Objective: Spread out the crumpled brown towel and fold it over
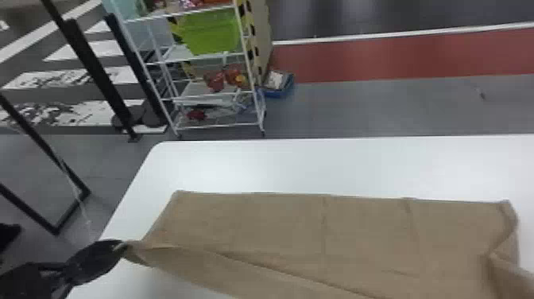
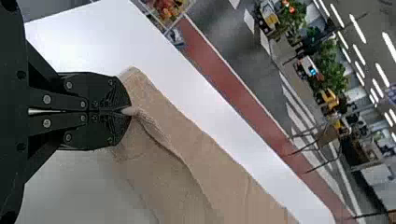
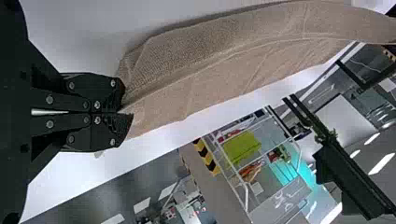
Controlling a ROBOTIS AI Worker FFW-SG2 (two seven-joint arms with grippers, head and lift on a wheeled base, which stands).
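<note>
While the left gripper (image 1: 122, 247) pinches the brown towel (image 1: 318, 222) between its closed jaws, the cloth stretches rightward across the white bench (image 1: 278, 163), creased and rumpled at its right end, where the right gripper (image 3: 124, 113) likewise clamps it in its jaws.

We see one brown towel (image 1: 278, 222), with a fine woven texture, spread widely across the white surface (image 1: 298, 163). Its far edge goes almost straight from left to right. On the left side, the cloth becomes narrow and gathers into a small tip, which is pinched in the left gripper (image 1: 121, 247). From this tip we can follow one long fold, slanting toward the near right. Two light creases cross the flatter far part. At the right end, the cloth is bent and bulging, and we see it gripped also by the right gripper (image 3: 127, 113).
</note>
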